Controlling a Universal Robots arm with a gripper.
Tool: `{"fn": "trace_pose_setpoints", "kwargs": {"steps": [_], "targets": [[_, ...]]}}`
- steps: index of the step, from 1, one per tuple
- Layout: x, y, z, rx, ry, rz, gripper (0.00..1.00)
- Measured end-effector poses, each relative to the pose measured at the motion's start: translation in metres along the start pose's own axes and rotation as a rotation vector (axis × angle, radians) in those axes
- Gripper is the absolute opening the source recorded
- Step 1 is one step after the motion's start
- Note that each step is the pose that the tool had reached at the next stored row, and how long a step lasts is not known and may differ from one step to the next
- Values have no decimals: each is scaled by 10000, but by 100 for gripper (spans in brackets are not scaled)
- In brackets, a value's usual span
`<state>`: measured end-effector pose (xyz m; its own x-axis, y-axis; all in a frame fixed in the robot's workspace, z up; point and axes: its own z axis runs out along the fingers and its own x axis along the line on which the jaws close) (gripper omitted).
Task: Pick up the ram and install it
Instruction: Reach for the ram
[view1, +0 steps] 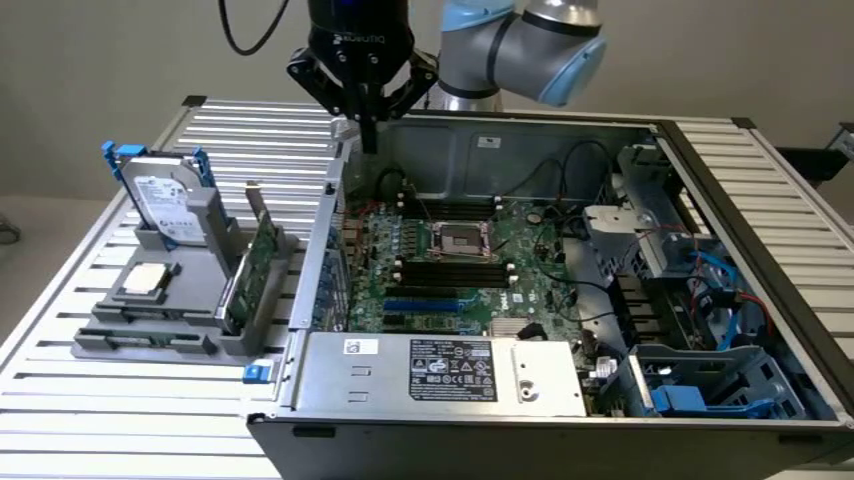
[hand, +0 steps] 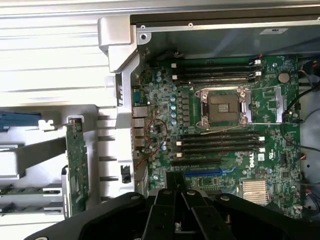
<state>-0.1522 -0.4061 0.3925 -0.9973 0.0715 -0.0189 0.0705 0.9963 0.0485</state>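
Note:
My gripper (view1: 368, 128) hangs shut and holds nothing, high above the far left corner of the open computer case (view1: 441, 385). In the wrist view its black fingers (hand: 175, 200) meet over the motherboard (hand: 165, 115). The ram (hand: 30, 190) appears as a thin green stick seen edge-on in the grey holder (view1: 147, 335), well off to the side of the gripper, with a second green stick (hand: 30, 210) beside it. Empty black memory slots (hand: 220, 142) flank the bare processor socket (hand: 222, 107).
A taller green expansion card (view1: 254, 265) with a metal bracket stands in the same holder, next to a hard drive (view1: 167, 205) with blue rails and a chip (view1: 144, 280). Cables and drive cages (view1: 694, 290) crowd the case on the exterior view's right. The slatted table (view1: 107, 420) surrounds everything.

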Motion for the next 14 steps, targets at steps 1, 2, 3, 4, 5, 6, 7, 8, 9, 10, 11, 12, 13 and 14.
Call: {"fn": "trace_pose_setpoints", "kwargs": {"steps": [1, 2, 3, 4, 5, 6, 7, 8, 9, 10, 11, 12, 13, 14], "targets": [[34, -9, -1, 0, 0, 0, 11], [68, -18, -2, 0, 1, 1, 11], [103, -27, -3, 0, 0, 1, 11], [137, -36, -4, 1, 1, 0, 11], [171, -45, -4, 1, 1, -1, 11], [208, -54, -6, 1, 1, 0, 11], [242, -63, -6, 1, 1, 1, 11], [277, -72, -7, 2, 1, 1, 11], [312, -81, -8, 2, 2, 1, 11], [347, -90, -9, 2, 2, 0, 11], [382, -100, -10, 3, 2, 0, 11], [419, -109, -11, 2, 2, 0, 11], [459, -119, -11, 2, 2, 0, 11], [496, -129, -12, 2, 1, 1, 11]]}}
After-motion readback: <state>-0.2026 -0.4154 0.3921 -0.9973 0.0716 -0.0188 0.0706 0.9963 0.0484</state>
